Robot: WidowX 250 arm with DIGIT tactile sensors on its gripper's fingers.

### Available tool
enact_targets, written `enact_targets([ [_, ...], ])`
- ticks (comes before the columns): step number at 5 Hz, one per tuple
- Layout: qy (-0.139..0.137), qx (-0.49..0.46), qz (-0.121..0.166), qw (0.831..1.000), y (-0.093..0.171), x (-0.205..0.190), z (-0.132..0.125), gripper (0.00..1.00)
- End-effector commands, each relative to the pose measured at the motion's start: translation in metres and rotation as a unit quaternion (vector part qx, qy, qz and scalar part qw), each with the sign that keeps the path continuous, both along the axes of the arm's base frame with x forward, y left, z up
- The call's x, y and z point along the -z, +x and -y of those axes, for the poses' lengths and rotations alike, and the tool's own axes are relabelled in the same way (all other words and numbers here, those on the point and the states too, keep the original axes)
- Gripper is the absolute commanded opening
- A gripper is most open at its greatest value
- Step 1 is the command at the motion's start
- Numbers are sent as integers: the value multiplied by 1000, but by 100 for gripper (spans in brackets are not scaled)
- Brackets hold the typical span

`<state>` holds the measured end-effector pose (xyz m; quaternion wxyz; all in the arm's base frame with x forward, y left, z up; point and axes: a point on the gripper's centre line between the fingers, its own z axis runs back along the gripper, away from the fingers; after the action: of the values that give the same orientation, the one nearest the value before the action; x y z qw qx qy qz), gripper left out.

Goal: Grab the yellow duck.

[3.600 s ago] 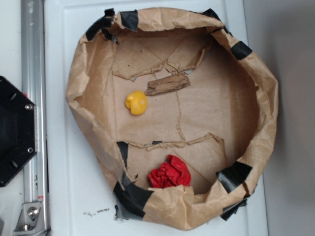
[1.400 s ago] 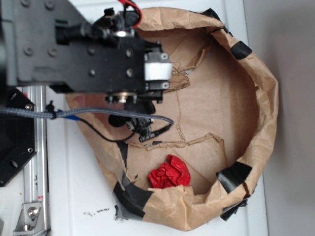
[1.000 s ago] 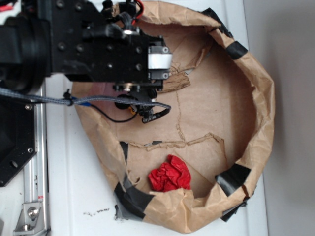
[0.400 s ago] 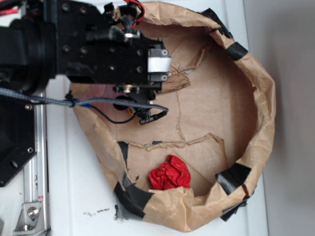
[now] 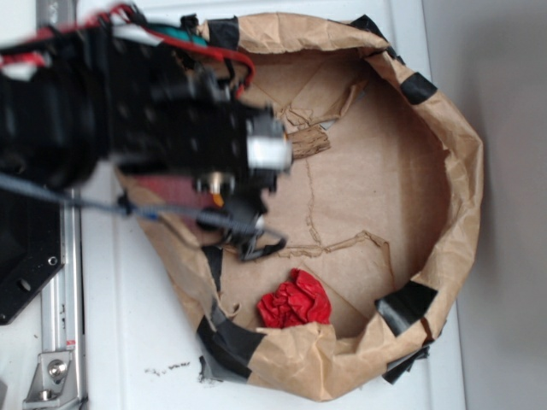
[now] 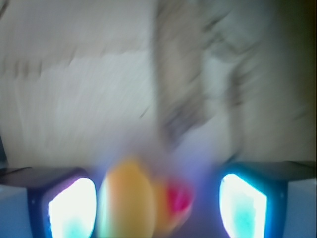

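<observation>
The yellow duck (image 6: 130,198) shows as a blurred yellow and red blob low in the wrist view. It lies between my two bright fingers, close to the left one (image 6: 72,208), with a wide gap to the right one (image 6: 243,203). My gripper (image 6: 157,203) is open around it. In the exterior view the black arm (image 5: 171,128) is blurred over the left of the brown paper bowl (image 5: 461,171). It covers the duck and the fingers.
A wrinkly red paper wad (image 5: 295,301) lies at the bowl's near side. A brown cardboard scrap (image 5: 306,141) pokes out right of the arm. A black base (image 5: 26,248) and a metal rail (image 5: 60,342) stand at the left.
The arm came in over the duck, which lay bare at first. In the last half second it has shifted down the image and is now blurred by motion; the cable loop hangs lower.
</observation>
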<state>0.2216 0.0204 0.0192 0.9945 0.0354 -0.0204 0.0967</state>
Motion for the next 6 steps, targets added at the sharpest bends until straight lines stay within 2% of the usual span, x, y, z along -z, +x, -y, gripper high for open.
enact_targets([
  [1, -24, 19, 35, 999, 8, -10, 28, 100],
  [3, -17, 15, 43, 999, 10, -8, 19, 100],
  [4, -36, 10, 47, 998, 9, -6, 16, 0],
  [5, -25, 10, 53, 998, 10, -5, 15, 0],
  [6, -18, 14, 71, 997, 14, -26, 11, 0],
])
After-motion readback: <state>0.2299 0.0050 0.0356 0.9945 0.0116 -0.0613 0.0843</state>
